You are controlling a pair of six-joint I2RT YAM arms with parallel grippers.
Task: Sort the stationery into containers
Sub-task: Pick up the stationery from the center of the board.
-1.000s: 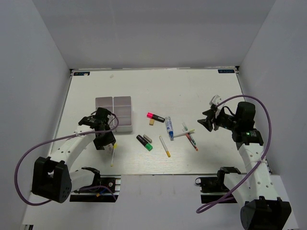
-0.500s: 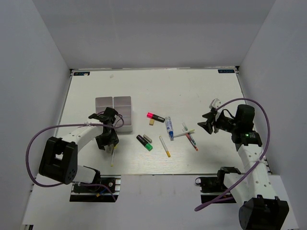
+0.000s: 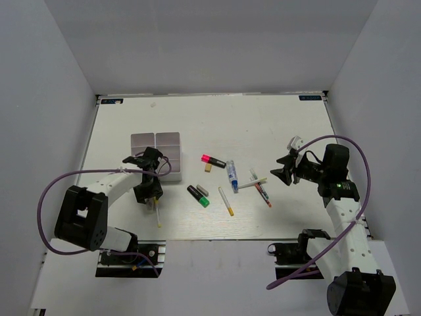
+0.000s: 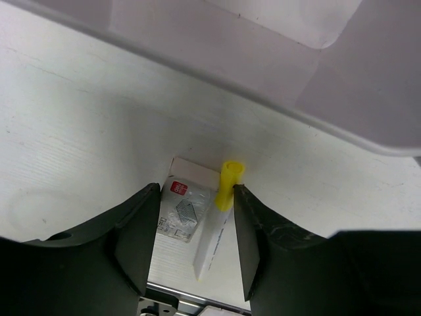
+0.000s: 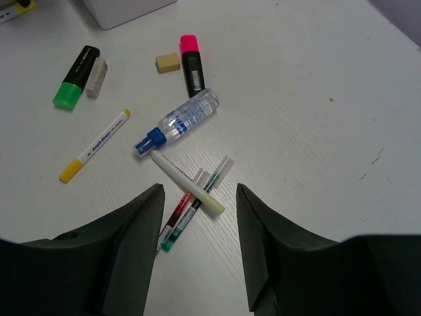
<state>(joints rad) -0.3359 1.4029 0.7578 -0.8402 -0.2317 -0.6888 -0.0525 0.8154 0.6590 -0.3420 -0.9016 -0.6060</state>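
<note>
- Containers [image 3: 155, 158]: two adjoining white boxes on the left of the table [image 3: 276, 125]. Their contents cannot be made out.
- Left pincer [image 3: 150, 191]: just in front of the boxes, down at the table. Jaws apart, straddling a yellow-capped pen [image 4: 217, 224] and an eraser [image 4: 183, 209], clamped on neither.
- The eraser carries a red label with unreadable print.
- Loose mid-table: green highlighter [image 3: 198, 195], pink highlighter [image 3: 213, 160], yellow-tipped pen [image 5: 94, 146] with barrel writing too small to read, blue-printed clear bottle, thin pens [image 5: 177, 217].
- Right pincer [image 3: 284, 170]: jaws apart, holding nothing, above the table right of the thin pens.
</note>
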